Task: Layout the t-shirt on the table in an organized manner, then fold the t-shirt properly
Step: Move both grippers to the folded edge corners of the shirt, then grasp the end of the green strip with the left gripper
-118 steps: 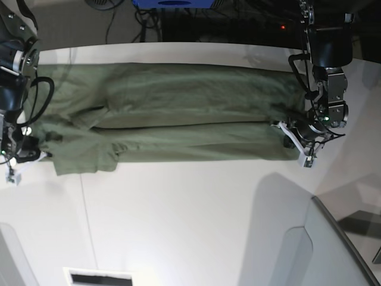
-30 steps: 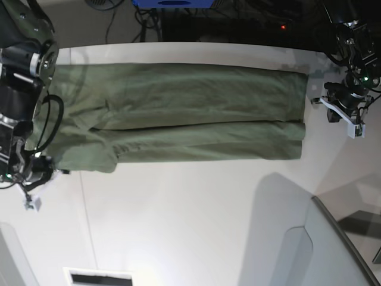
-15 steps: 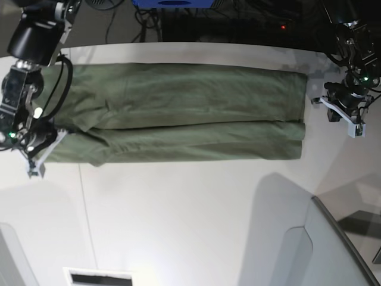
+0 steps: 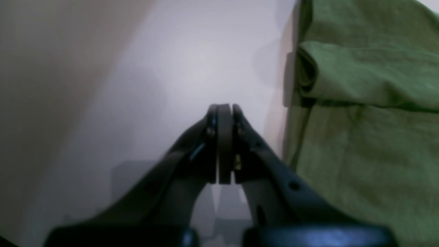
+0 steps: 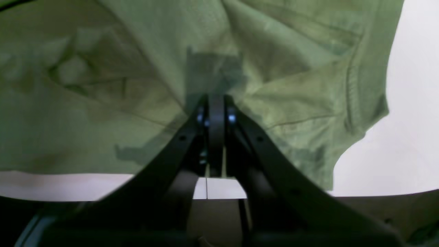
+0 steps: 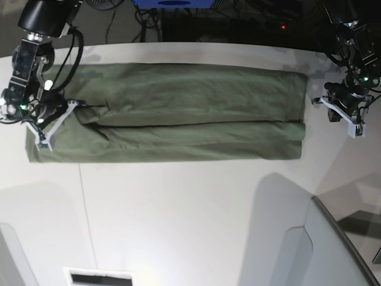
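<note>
At the left of the base view the right gripper (image 6: pixel 46 132) sits over the collar end of the t-shirt (image 6: pixel 178 113), jaws pressed together and pinching the cloth. The shirt lies as a long folded band across the upper table (image 6: pixel 190 214), side folds seemingly done. At the right edge the left gripper (image 6: pixel 345 122) rests apart from the hem, likewise closed but empty, apparently clearing the cloth.

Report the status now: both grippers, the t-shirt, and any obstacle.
Left gripper shut, empty, over bare table beside the shirt. Right gripper shut, above the t-shirt. T-shirt lies in a long folded band. No obstacle seen.
</note>
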### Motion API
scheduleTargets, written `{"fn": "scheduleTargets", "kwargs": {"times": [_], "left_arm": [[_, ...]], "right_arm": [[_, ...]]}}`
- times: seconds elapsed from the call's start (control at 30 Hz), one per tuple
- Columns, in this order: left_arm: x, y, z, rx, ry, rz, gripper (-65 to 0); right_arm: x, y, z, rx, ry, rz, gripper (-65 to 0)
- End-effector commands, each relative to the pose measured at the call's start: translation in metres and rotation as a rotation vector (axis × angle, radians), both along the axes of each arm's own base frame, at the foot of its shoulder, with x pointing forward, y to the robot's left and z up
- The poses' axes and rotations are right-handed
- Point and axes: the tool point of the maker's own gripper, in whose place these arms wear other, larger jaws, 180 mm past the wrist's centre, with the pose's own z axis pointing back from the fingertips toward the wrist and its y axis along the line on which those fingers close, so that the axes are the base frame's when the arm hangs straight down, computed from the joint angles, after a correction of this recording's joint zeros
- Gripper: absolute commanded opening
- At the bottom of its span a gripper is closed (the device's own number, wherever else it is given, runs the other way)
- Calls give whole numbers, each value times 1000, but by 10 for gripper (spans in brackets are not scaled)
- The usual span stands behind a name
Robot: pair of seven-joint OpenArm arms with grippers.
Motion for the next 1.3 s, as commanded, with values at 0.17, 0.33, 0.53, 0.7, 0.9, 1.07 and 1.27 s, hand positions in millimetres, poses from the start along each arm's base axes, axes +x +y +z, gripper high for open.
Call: {"fn": "scheduleTargets", "kwargs": {"times": [0.17,0.33,0.53,0.7,0.9,1.07,1.27], "left_arm": [[12,6,16,15,-55,-3,-650],[23,5,24,15,-82,-4,-650],[37,-8,35,-166,-152,37,-321],[45,-10,41,-369,-186,86,-265],[36,-18,23,-404,-146,49,-265],[28,-39,24,-417,-146,-106,-265],[19,-38,14,-432,-122,-90,-71]], "right_arm": [[-5,-3,4,-10,40,-4,-591],[-16,-6,15,-37,75,3,-338],[-1,-13,53,-98,-74,10,-162],[10,-11,65,-115,-197,33,-153],[5,-10,57,-107,-194,36,-153],[6,-8,49,-93,-198,39,-153],[3,-7,40,-81,-178,38,-153]]}}
